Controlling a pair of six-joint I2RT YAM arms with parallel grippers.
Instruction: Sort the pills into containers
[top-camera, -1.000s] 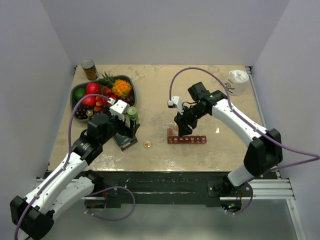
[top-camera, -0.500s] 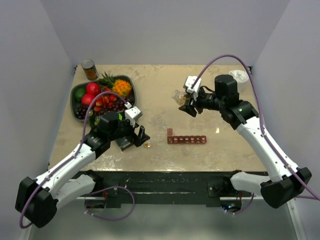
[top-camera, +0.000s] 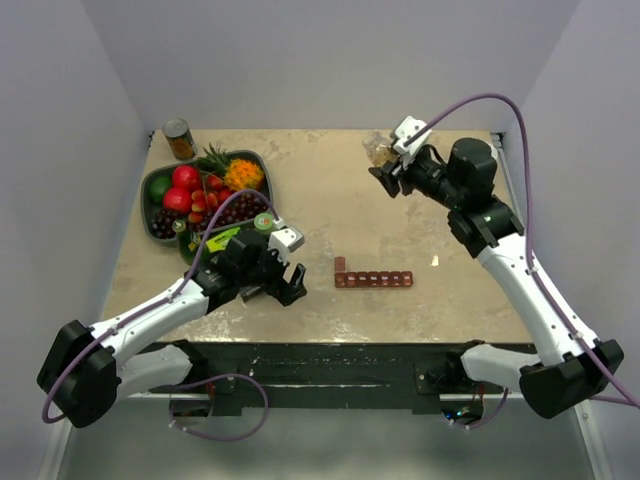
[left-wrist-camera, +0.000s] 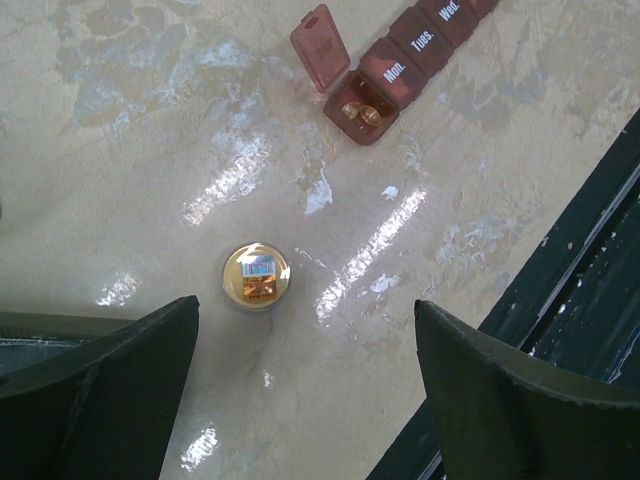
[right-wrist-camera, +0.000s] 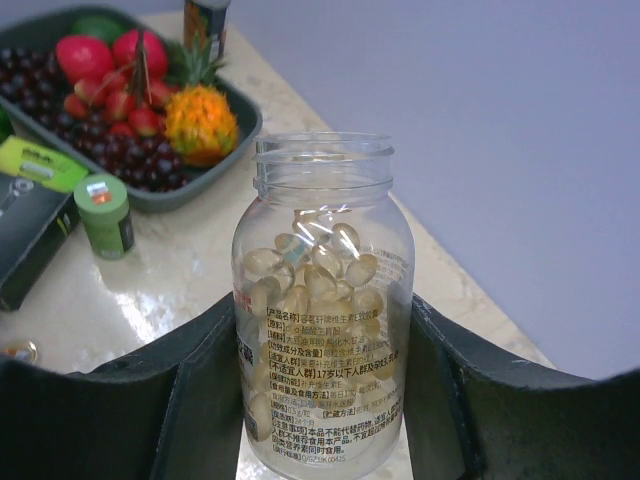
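The right jaws are clenched on one clear bottle (right-wrist-camera: 322, 320), one jaw on each side. They hold it upright in the air, toward the far side of the counter (top-camera: 320, 200). The bottle has no cap on. Pale yellow pills (right-wrist-camera: 310, 275) fill part of it, too many to count.

The left jaws are spread wide with nothing in them. They hang low over the counter. One small round golden thing (left-wrist-camera: 257, 277) lies on the counter below the gap between them.

One dark red strip of containers (left-wrist-camera: 400, 70) lies just past it, well apart from the right jaws. The strip has seven boxes. One lid (left-wrist-camera: 320, 35) stands open, and a few golden pills lie in that box.
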